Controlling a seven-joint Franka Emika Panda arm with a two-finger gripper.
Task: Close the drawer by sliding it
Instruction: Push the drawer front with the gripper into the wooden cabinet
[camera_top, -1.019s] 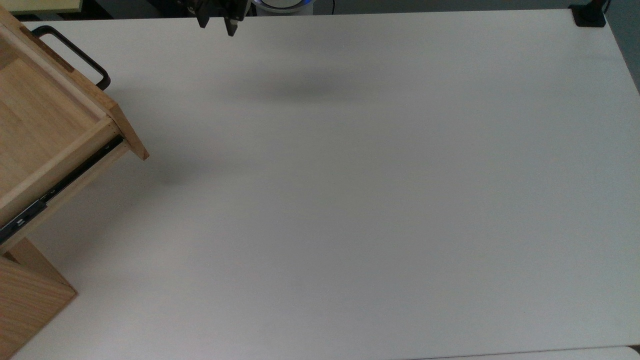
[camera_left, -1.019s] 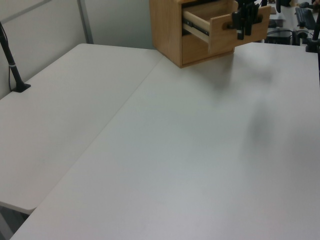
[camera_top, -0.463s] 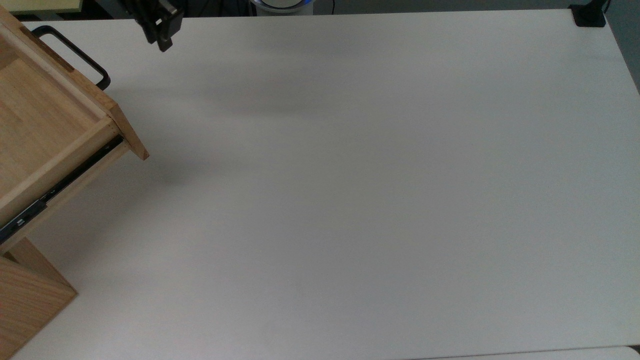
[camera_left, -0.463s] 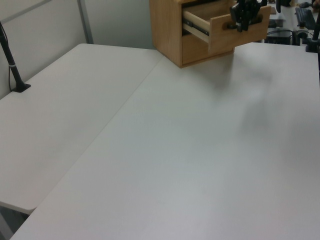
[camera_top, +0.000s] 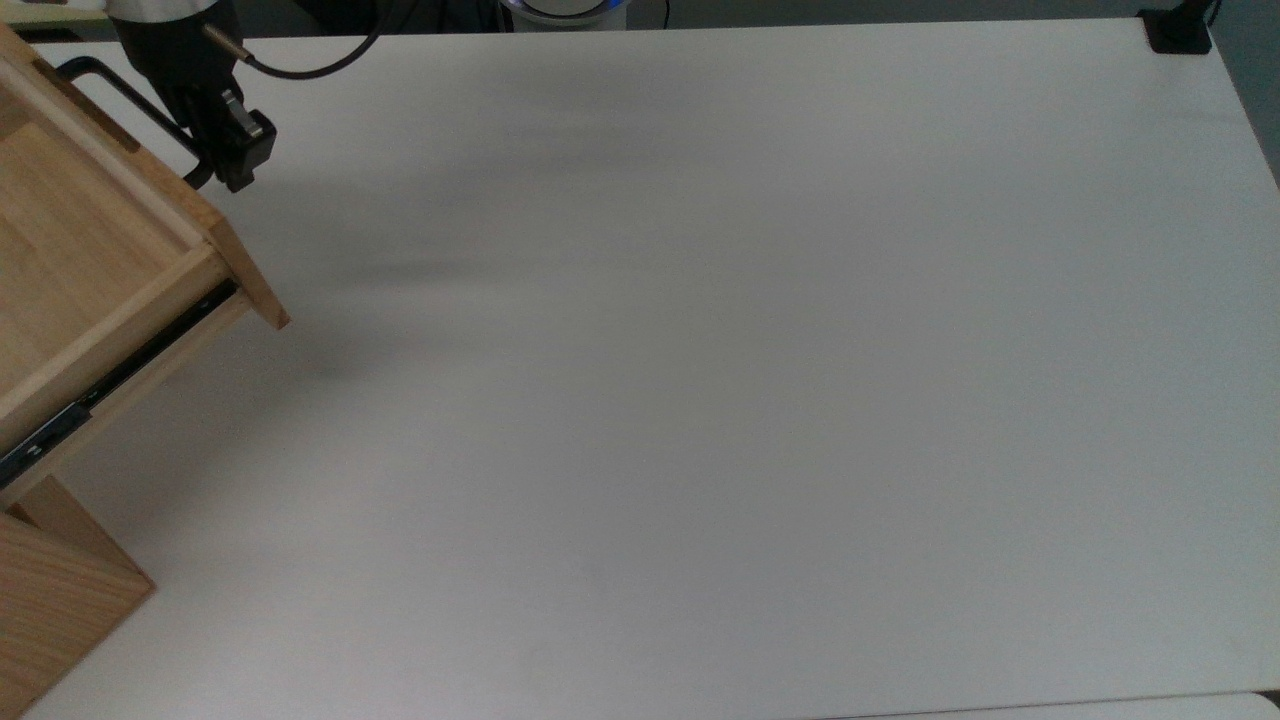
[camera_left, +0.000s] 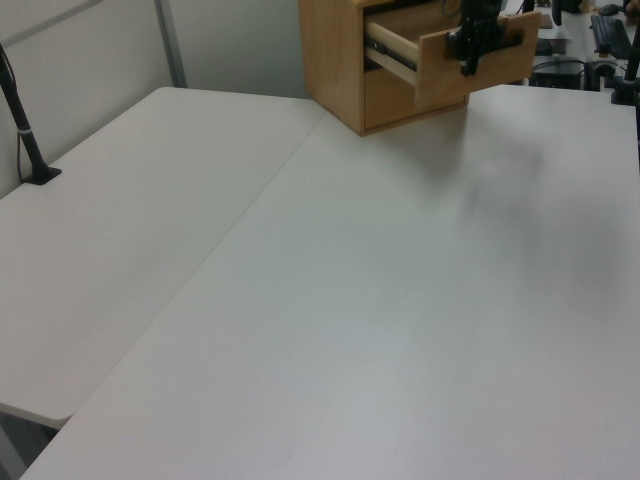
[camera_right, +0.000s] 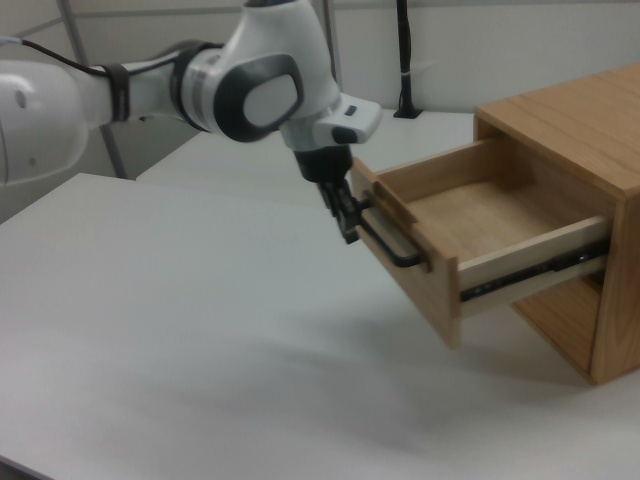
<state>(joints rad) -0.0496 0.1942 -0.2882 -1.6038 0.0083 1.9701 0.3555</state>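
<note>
Right view: a white robot arm (camera_right: 150, 90) reaches toward an open wooden drawer (camera_right: 480, 225) pulled out of its cabinet (camera_right: 575, 120).
Drawer: slid well out, empty inside, black slide rail (camera_right: 525, 272) exposed along its side.
Handle: black bar handle (camera_right: 385, 240) on the drawer's front panel.
Gripper: the gripper (camera_right: 347, 222) sits at the handle's far end, right against the drawer front; contact unclear.
Fingers: close together; cannot tell whether there is a gap between them.
Top view: drawer (camera_top: 100, 240) juts from the top view's left edge, gripper (camera_top: 238, 165) by the handle (camera_top: 120, 95).
Bench: white bench (camera_top: 700, 400).
</note>
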